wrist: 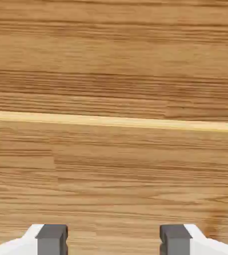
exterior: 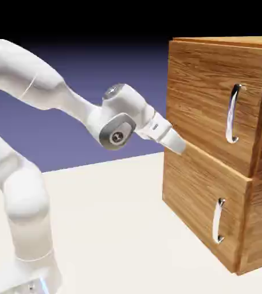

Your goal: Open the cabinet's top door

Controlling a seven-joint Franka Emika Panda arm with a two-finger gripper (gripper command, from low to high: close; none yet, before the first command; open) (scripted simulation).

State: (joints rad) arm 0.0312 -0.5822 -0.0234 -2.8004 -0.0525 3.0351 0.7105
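Two grey fingertips [wrist: 51, 238] show at the bottom edge of your hand view, spread well apart w/ nothing but wood grain between them, so read the jaws as spread and pinching nothing. Landmark for all that follows: the cabinet [exterior: 197, 189].

Nearest to you, the arm [exterior: 24, 189] rises at the lower left of the exterior view, well apart from the cabinet, bends over at the top and reaches right toward it. The gripper [exterior: 179, 144] points at the cabinet's near left edge, about level w/ the seam between the two front panels. Tips look to be at or just beside the wood there; cannot tell if they touch.

Hand view is filled by cabinet wood. A pale horiz. strip [wrist: 114, 121] crosses it, approx. mid-frame, grain above and below.

Farther on, the top door [exterior: 210, 97] takes up the cabinet's upper front. It sits flush w/ the cabinet body, i.e. shut. Its long curved silver handle [exterior: 233, 113] stands vertical near the door's right side, well apart from the gripper. Below the seam, the lower panel [exterior: 202, 207] carries a shorter silver handle [exterior: 218, 220], also vertical. Cabinet stands on the pale table [exterior: 110, 229].
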